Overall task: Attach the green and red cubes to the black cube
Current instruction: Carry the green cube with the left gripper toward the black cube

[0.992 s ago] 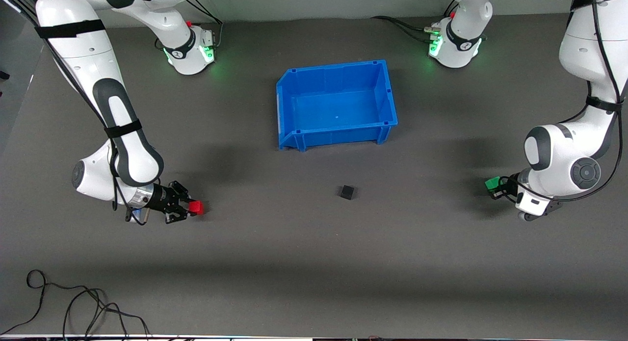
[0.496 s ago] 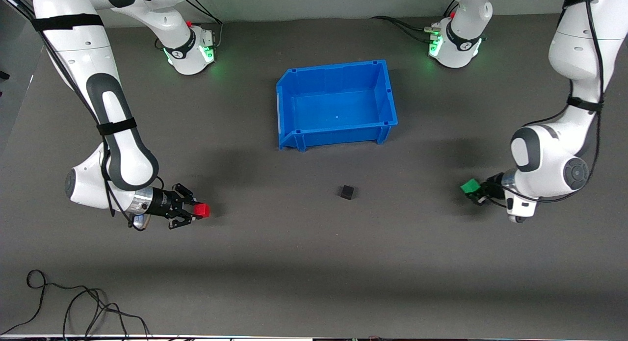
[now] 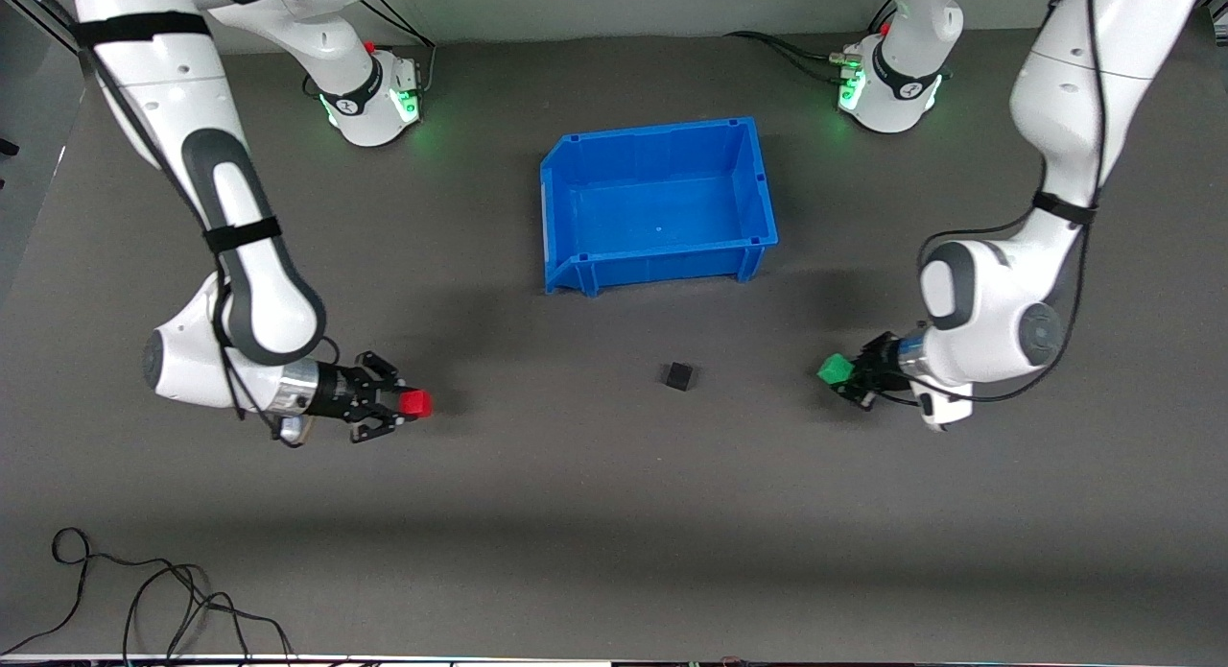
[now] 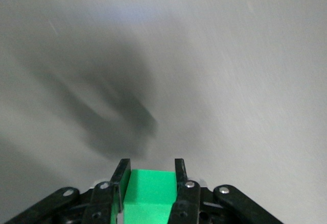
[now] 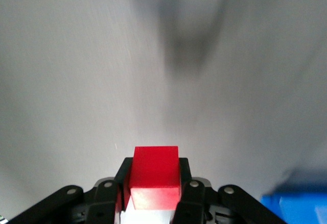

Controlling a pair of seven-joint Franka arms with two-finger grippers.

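The small black cube (image 3: 679, 376) sits alone on the dark table, nearer the front camera than the blue bin. My left gripper (image 3: 840, 372) is shut on the green cube (image 3: 834, 369), held just above the table on the left arm's side of the black cube. In the left wrist view the green cube (image 4: 149, 191) fills the gap between the black fingers (image 4: 120, 175). My right gripper (image 3: 408, 405) is shut on the red cube (image 3: 415, 404), low over the table toward the right arm's end. The right wrist view shows the red cube (image 5: 155, 175) clamped between the fingers.
An empty blue bin (image 3: 561, 202) stands mid-table, between the black cube and the robot bases. Its corner (image 5: 296, 208) shows in the right wrist view. Loose black cables (image 3: 144, 590) lie at the table's front edge toward the right arm's end.
Both arms have carried their cubes toward the black cube. The left gripper with the green cube moved much farther than the right gripper with the red cube.
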